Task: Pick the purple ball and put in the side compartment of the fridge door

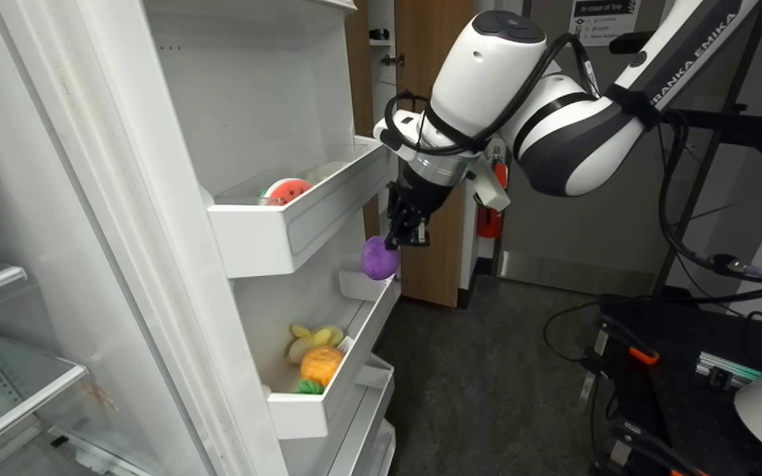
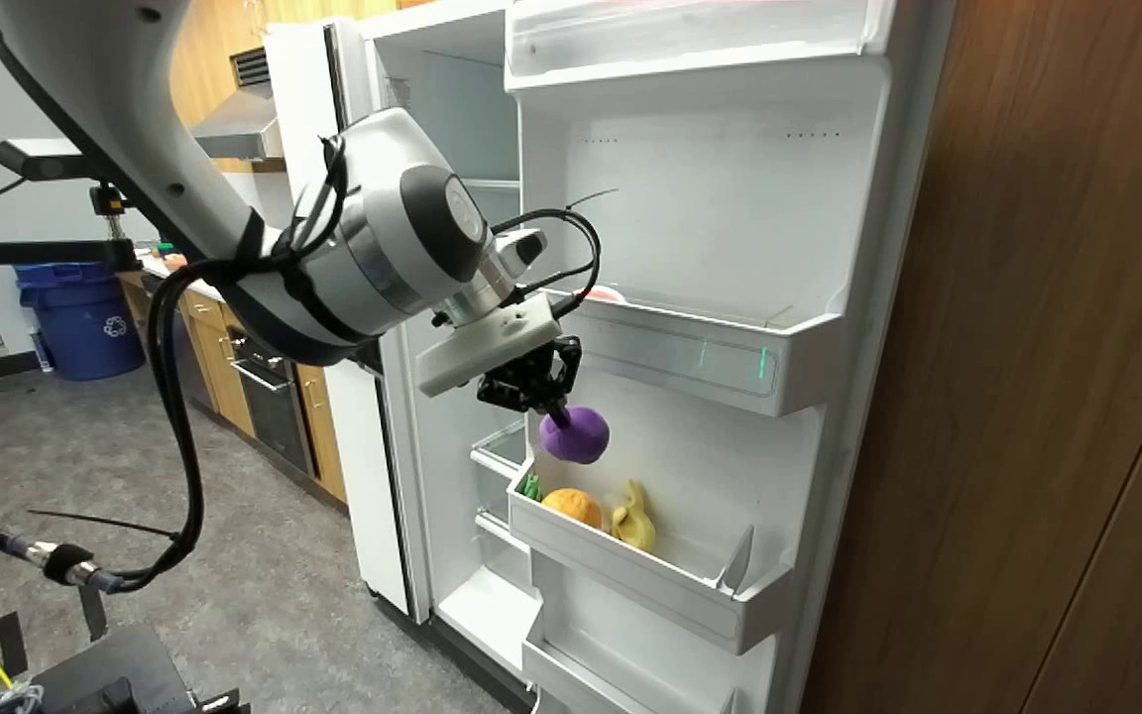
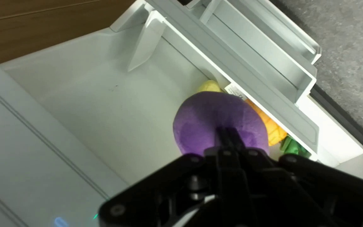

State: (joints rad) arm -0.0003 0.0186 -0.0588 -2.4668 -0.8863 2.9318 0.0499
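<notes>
Within wrist view, the purple ball (image 3: 213, 113) partly hides an orange toy (image 3: 272, 127).

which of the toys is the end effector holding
The round purple ball, pinched by the black end effector. The rounded orange toy and curved yellow toy lie in the white plastic bin below; the red watermelon-like toy sits in the white plastic upper bin.

Toy fruits (image 2: 573, 507) in side compartment (image 2: 650, 583), ball (image 2: 576, 435) above.
</notes>
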